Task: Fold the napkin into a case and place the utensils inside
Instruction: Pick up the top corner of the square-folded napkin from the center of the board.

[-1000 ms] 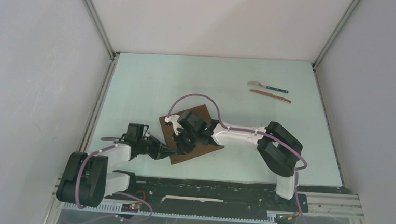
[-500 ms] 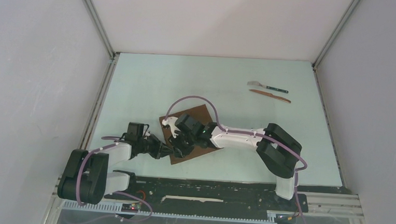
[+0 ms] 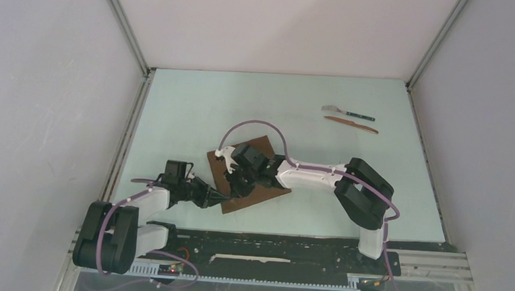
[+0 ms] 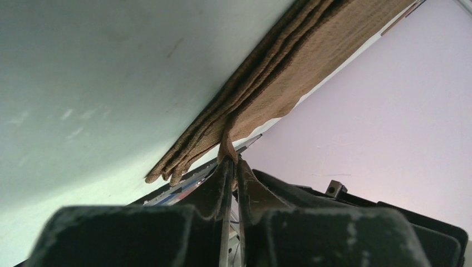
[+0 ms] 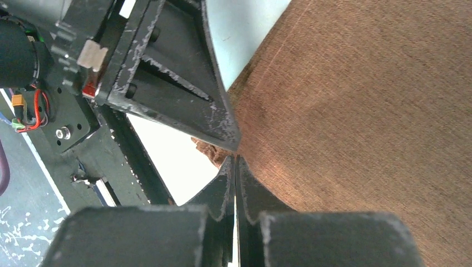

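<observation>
Pinching one layer of the folded dark-brown cloth napkin, lower centre on the pale green counter, with the left tool, right tool pressed together at its edge.

The top view looks down from high behind the near edge of the desk, taking it all in from afar. The left wrist view sits tight behind the left pincer, the right wrist view behind the right pincer, both skimming low. All three share the napkin, probably its near-left corner.
</observation>
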Available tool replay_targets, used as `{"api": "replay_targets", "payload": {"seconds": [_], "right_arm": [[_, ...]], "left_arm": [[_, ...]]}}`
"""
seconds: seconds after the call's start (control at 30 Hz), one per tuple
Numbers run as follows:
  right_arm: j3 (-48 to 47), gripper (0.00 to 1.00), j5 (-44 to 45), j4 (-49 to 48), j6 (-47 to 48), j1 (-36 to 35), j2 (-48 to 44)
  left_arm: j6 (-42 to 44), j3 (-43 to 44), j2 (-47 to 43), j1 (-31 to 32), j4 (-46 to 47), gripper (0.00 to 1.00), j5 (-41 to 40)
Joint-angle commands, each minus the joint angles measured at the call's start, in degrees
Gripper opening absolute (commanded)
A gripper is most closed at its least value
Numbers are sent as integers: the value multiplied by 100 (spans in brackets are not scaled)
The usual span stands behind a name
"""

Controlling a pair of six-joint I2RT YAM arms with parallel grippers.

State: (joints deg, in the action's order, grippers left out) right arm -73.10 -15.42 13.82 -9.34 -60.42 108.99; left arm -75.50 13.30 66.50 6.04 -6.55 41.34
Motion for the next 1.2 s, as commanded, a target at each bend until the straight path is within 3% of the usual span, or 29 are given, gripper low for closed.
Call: {"api": "replay_targets", "payload": {"seconds": [0.0, 0.13, 0.3, 0.47, 0.63, 0.87, 1.17], "right_arm": [[8, 0, -167, -252, -50, 98, -5], [4, 4, -343, -231, 64, 51, -18], [14, 38, -104, -146, 177, -157, -48], [104, 57, 145, -255, 226, -317, -133], [103, 55, 425, -234, 263, -380, -32], [103, 38, 501, -222, 286, -411, 15], [98, 36, 317, -252, 285, -410, 69]], "left_arm": [[22, 22, -98, 39, -301, 10, 84], [27, -5, -53, 42, -236, 0, 107], [27, 2, -71, 38, -238, 0, 93], [36, -10, -44, 44, -234, 0, 82], [6, -10, -95, 40, -241, 0, 102], [-26, -12, -137, 37, -239, 0, 118], [-52, -30, -173, 37, -242, 0, 102]]}}
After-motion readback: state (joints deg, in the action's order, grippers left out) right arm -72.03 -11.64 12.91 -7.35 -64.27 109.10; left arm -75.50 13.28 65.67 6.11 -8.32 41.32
